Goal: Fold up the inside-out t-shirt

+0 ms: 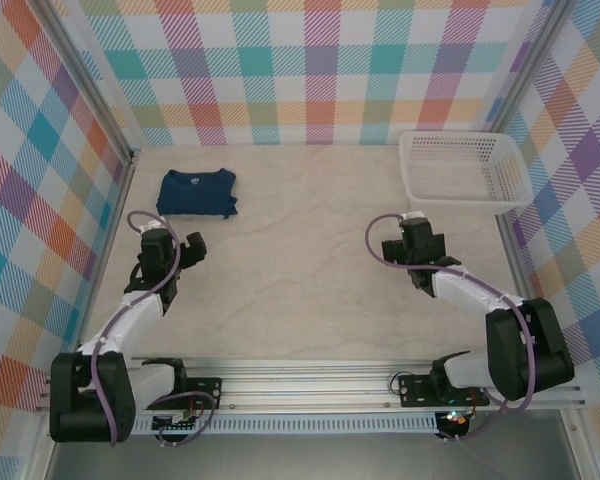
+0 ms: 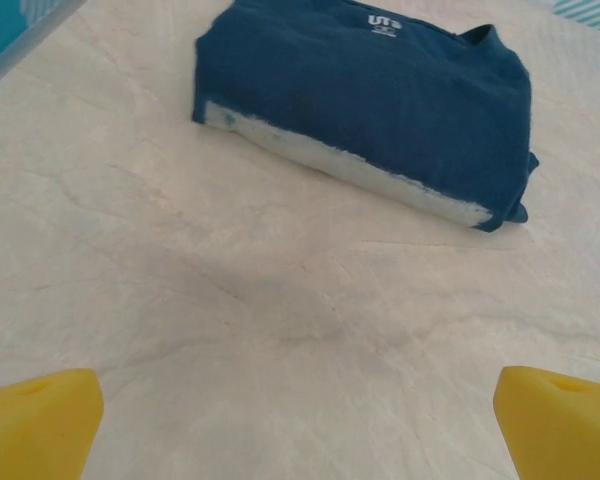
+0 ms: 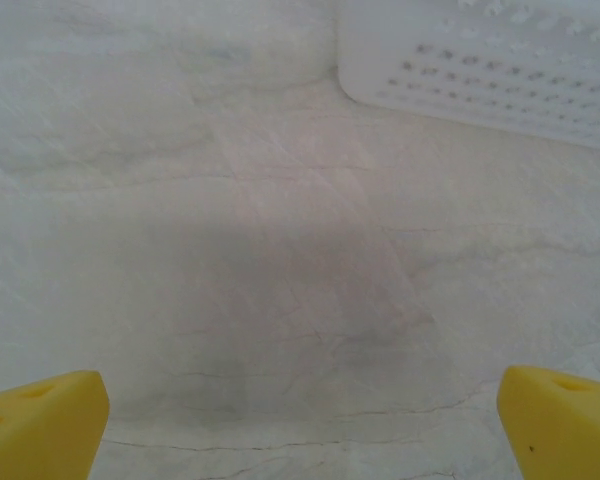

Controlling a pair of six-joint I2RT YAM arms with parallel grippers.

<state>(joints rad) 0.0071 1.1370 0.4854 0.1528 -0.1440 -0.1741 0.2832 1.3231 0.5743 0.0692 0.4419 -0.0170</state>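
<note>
The t-shirt (image 1: 197, 193) is laid folded at far left; the left gripper (image 2: 300, 430) and right gripper (image 3: 300, 430) are spread open, empty.

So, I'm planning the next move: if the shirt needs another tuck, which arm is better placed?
Left, probably: the left claw, open, faces the shirt from close by; the right claw, also open, is across the table near the basket.

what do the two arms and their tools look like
The left arm and right arm both have white link shells between chunky black joint housings, and a lilac cable loops along each. The left tool and right tool have black bodies and end in wedge-shaped yellow foam pads. No markings are legible.
</note>
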